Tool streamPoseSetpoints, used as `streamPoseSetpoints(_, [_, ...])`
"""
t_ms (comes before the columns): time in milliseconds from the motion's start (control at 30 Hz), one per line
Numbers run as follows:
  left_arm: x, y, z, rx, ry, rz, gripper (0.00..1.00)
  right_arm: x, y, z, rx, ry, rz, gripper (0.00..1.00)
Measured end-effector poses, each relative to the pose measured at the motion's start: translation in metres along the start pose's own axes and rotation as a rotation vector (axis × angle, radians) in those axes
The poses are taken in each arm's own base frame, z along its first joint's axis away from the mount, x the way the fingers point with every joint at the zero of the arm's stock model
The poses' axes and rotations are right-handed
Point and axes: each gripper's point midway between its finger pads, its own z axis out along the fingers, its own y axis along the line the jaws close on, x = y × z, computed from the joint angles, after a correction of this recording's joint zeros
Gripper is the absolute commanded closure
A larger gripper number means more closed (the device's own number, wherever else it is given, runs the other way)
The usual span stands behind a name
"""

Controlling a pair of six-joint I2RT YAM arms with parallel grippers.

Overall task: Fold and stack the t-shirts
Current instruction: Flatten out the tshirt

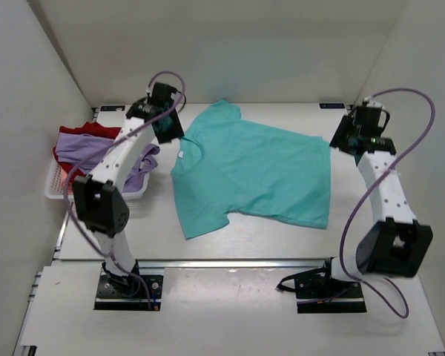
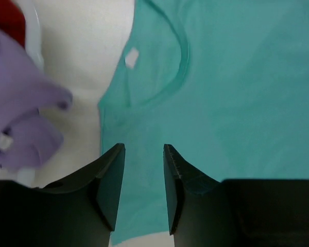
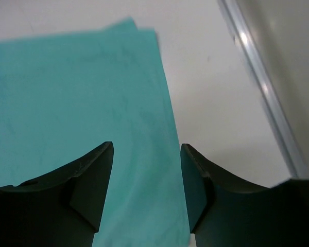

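Left gripper (image 2: 144, 149), black, two-fingered: jaws parted to a narrow gap, holding nothing, poised over the shoulder of the teal short-sleeved cloth t-shirt (image 2: 232, 92), just below the collar and close to the cloth's edge. Not touching the fabric.

Right gripper (image 3: 147, 146), same build: jaws somewhat wider, likewise empty, set astride the hem edge near its far corner, one finger over cloth and one over the bare white table (image 3: 206, 77).

Teal shirt spread flat and unfolded mid-table, collar toward the left arm, hem toward the right arm, one sleeve pointing to the far side and one to the near side.

Judged by look: light, limp, no stiffness at all; likely to sag and trail from any single pinch, and to slide easily on the smooth tabletop. Thin against the surface, so fingertips needed right down at table level. Best taken at edges, at shoulder and hem corner, catching both layers together; two-handed lifting advisable to keep it square.

White plastic lattice basket (image 1: 55, 189) at the table's left edge: inside, a crumpled lavender-purple cloth t-shirt (image 1: 96, 152) spilling over the rim toward the teal one, and a red cloth t-shirt (image 1: 85, 131) bunched at the far end, partly under the lavender. Neither folded.
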Motion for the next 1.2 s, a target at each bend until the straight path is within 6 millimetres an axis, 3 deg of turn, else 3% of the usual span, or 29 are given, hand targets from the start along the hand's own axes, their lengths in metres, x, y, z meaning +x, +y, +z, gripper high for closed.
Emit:
streamPoseSetpoints(133, [0.091, 0.013, -0.035, 0.004, 0.114, 0.118, 0.53, 0.089, -0.014, -0.033, 0.028, 0.158, 0.001, 0.49])
streamPoseSetpoints(233, [0.161, 0.047, -0.039, -0.048, 0.247, 0.184, 0.52, 0.150, -0.026, -0.052, 0.055, 0.293, 0.016, 0.49])
streamPoseSetpoints(333, [0.208, 0.085, -0.032, -0.130, 0.354, 0.207, 0.52, 0.191, -0.037, -0.065, 0.081, 0.384, 0.050, 0.49])
streamPoseSetpoints(433, [0.241, 0.105, -0.028, -0.178, 0.432, 0.224, 0.50, 0.220, -0.042, -0.072, 0.080, 0.447, 0.091, 0.48])
streamPoseSetpoints(600, [0.254, 0.091, -0.021, -0.134, 0.434, 0.227, 0.48, 0.264, -0.043, -0.071, 0.082, 0.565, 0.121, 0.48])
streamPoseSetpoints(733, [0.258, 0.079, -0.010, -0.107, 0.434, 0.206, 0.47, 0.282, -0.040, -0.069, 0.066, 0.600, 0.147, 0.48])
streamPoseSetpoints(1100, [0.288, 0.083, 0.014, -0.139, 0.522, 0.188, 0.43, 0.280, -0.049, -0.058, 0.093, 0.580, 0.261, 0.40])
streamPoseSetpoints(1200, [0.290, 0.080, 0.014, -0.137, 0.532, 0.198, 0.51, 0.284, -0.049, -0.056, 0.105, 0.601, 0.269, 0.40])
